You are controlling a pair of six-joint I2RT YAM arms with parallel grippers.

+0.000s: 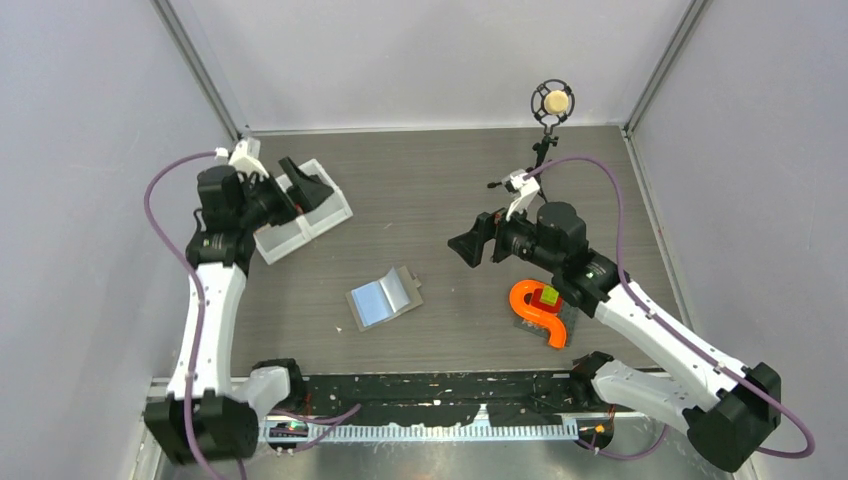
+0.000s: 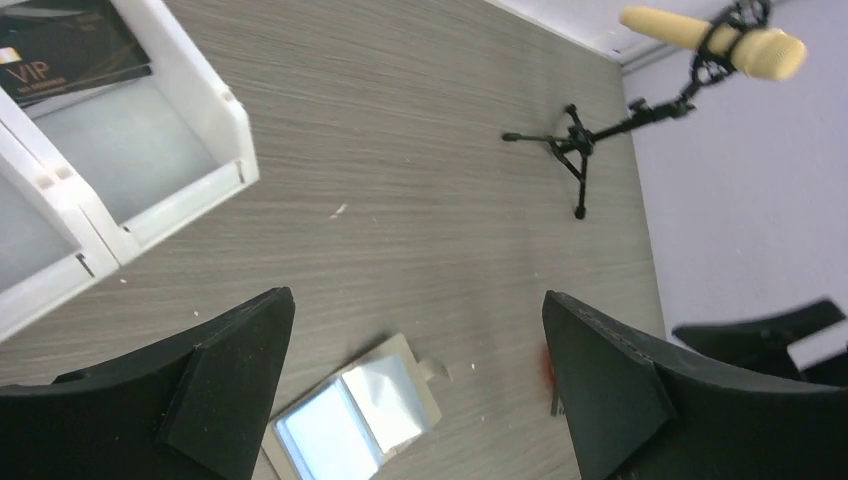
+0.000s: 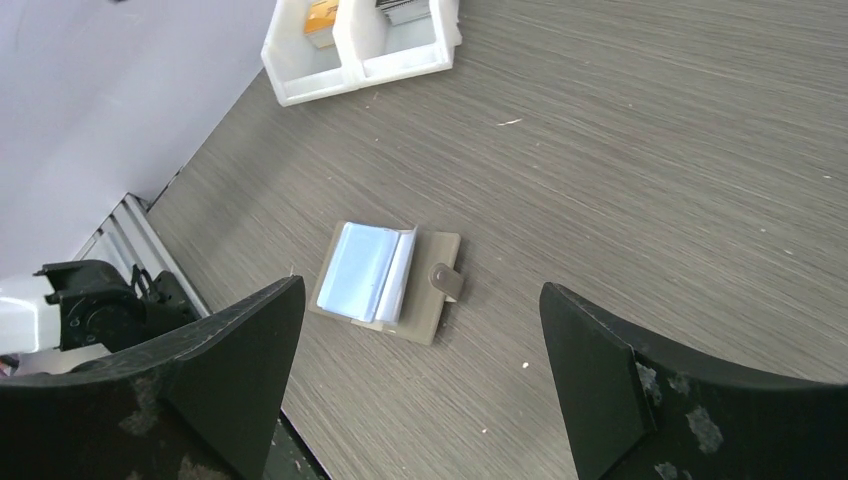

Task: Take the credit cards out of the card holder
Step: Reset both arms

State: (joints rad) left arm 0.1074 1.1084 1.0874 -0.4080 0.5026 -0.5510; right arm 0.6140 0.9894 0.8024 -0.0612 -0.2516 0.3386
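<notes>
Top external view has the left gripper [image 1: 305,186] hanging over the white tray [image 1: 283,242] at the far left, its jaws spread wide and holding nothing. The left wrist view shows a dark card [image 2: 62,48] lying in one compartment below it, and the right wrist view shows an orange card [image 3: 320,12] in the neighbouring compartment. Though the fingers sit well above the rim, a careless drop could clip a tray wall, shove the tray along the table [image 1: 450,170] or flick a card out. To the right and nearer, well apart from that gripper, the card holder [image 1: 385,298] lies flat and open mid-table, with its light blue panel [image 3: 355,268] facing up and its snap tab [image 3: 447,281] on the right side. Whether any card is tucked inside I cannot tell. The holder looks thin and loose, so a pinch at its edge would likely slide it or fold it shut rather than lift it. Further right and a little farther back, the right gripper [image 1: 472,243] hovers above bare table, likewise wide open and empty. The holder lies near it, to its left and nearer, and not between its fingers. A hasty downward reach there risks scraping the table.
</notes>
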